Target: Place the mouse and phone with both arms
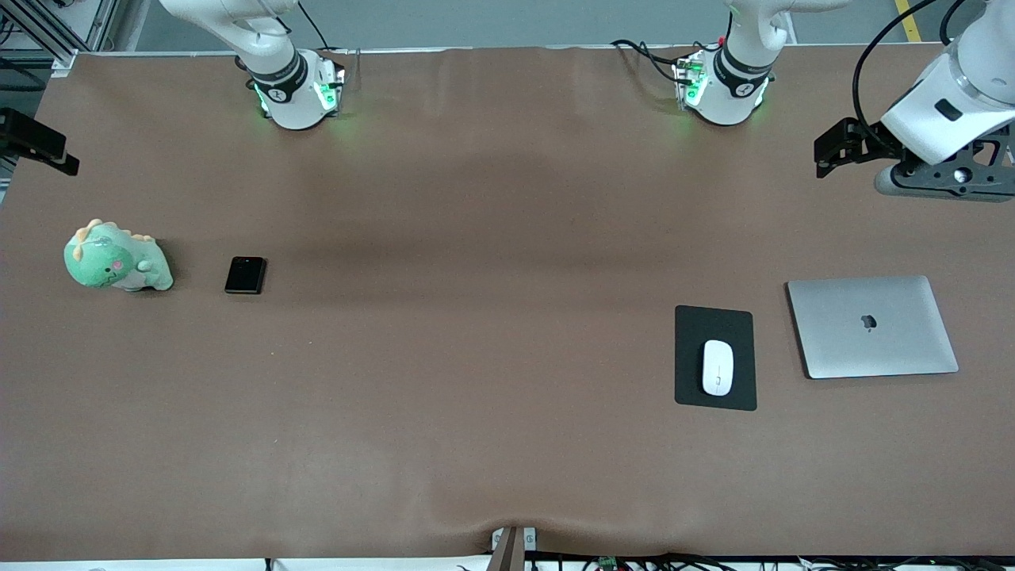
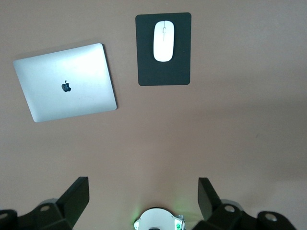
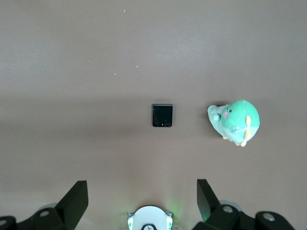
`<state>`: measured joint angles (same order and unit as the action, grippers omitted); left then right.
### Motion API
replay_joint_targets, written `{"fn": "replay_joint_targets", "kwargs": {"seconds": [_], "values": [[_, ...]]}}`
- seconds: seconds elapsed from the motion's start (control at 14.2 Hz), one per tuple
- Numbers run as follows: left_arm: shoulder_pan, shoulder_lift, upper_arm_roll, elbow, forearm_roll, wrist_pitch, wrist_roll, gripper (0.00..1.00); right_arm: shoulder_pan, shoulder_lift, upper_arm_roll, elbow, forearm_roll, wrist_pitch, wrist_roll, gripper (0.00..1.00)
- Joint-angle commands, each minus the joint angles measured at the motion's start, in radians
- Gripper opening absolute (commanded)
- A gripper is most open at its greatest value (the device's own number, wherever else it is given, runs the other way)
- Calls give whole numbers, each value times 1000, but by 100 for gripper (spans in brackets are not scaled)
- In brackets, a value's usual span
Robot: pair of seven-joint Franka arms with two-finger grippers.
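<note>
You see the white mouse [image 1: 717, 367] lying on the black mouse pad [image 1: 714, 323], at 9 o'clock from the closed silver laptop [image 1: 872, 327]. The black phone [image 1: 245, 275] lies at 3 o'clock from the green plush dinosaur [image 1: 116, 258]. The left gripper [image 2: 141, 194] and right gripper [image 3: 141, 194] hang high above the table, both wide open and empty.

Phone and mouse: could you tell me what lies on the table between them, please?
Nothing: the front view shows bare table between the phone and the mouse on its pad.
</note>
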<state>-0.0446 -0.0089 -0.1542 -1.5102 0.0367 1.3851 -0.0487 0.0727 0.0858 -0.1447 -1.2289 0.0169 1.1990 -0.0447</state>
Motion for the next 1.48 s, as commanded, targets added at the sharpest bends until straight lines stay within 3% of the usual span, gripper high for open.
{"fn": "replay_joint_targets", "kwargs": {"seconds": [0.0, 0.49, 0.71, 1.41], "values": [[8, -3, -7, 5, -5, 8, -11, 100, -51, -87, 10, -112, 17, 14, 3, 100], [22, 15, 5, 5, -11, 38, 6, 100, -50, -166, 14, -242, 20, 57, 6, 100], [23, 20, 18, 5, -15, 49, 12, 100, -48, -164, 11, -242, 54, 65, 12, 100], [22, 21, 18, 2, -15, 54, 12, 100, 6, -156, 19, -241, 37, 40, 9, 100]]}}
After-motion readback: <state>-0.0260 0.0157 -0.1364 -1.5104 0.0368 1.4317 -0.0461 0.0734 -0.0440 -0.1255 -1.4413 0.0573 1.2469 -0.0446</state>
